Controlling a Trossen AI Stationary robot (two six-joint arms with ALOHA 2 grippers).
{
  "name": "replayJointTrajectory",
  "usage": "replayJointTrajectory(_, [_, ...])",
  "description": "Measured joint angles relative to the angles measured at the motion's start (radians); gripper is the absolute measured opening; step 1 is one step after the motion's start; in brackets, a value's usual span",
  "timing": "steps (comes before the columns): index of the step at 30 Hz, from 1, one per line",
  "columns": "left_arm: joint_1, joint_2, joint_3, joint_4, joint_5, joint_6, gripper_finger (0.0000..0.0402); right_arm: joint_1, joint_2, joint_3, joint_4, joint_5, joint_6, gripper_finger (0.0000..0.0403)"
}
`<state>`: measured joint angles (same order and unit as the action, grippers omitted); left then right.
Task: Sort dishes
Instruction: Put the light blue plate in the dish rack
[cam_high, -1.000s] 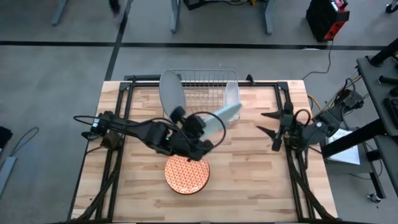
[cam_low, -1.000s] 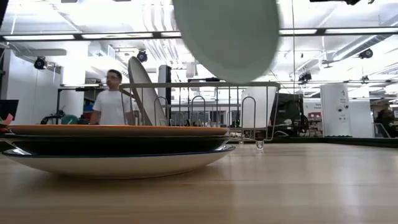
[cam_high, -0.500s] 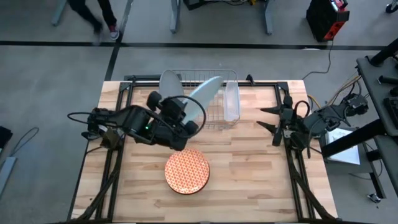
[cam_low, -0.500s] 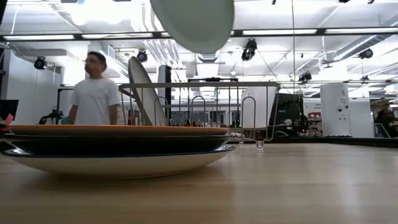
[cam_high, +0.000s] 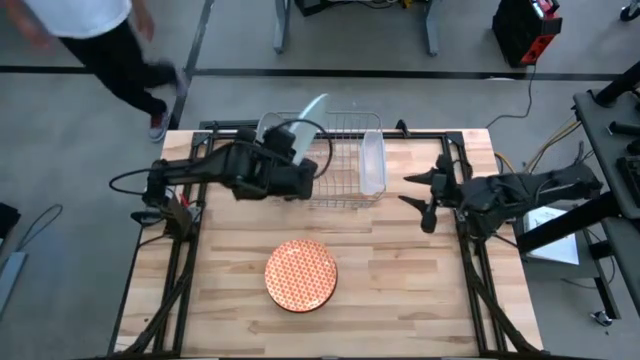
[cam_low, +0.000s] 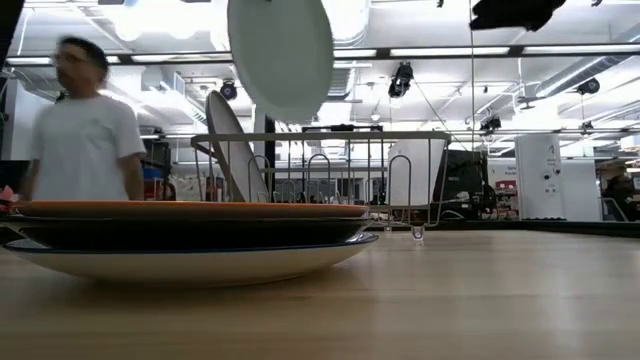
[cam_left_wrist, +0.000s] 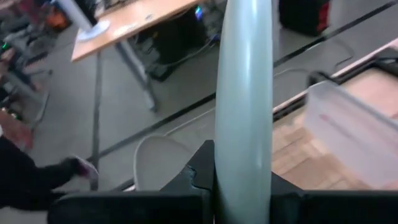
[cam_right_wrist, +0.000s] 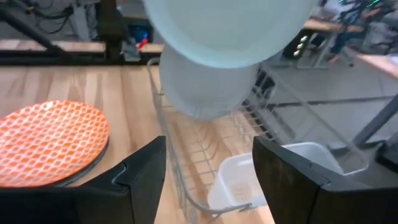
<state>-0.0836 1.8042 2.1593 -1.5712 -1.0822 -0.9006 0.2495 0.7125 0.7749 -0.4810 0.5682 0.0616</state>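
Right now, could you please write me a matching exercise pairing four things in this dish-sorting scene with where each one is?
Things:
1. Pale blue round plate
2. Large grey round plate
3. Orange-and-white patterned plate
4. Clear plastic tub

Places:
A. Flat on the wooden table's front half
B. Gripped on edge in the left claw, above the wire rack
C. In the rack's right end
D. Standing in the rack's left end

Pairs: 1-B, 2-D, 3-A, 4-C

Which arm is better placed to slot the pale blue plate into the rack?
Left. The left gripper already clamps the pale blue plate on edge above the wire rack. The right gripper is open and empty near the table's right edge.
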Motion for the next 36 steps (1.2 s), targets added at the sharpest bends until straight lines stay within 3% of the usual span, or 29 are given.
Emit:
replayJointTrajectory(12, [0.079,-0.003,-0.135,0.000,0.021,-0.075,0.0009,-0.074,0.007,-0.090,0.001,-0.028,0.049,0.0224])
replayJointTrajectory(36, [0.080,0.000,-0.198,0.025,0.094,-0.231,0.0009,-0.074,-0.005,-0.106,0.016,-0.028,0.060,0.0216])
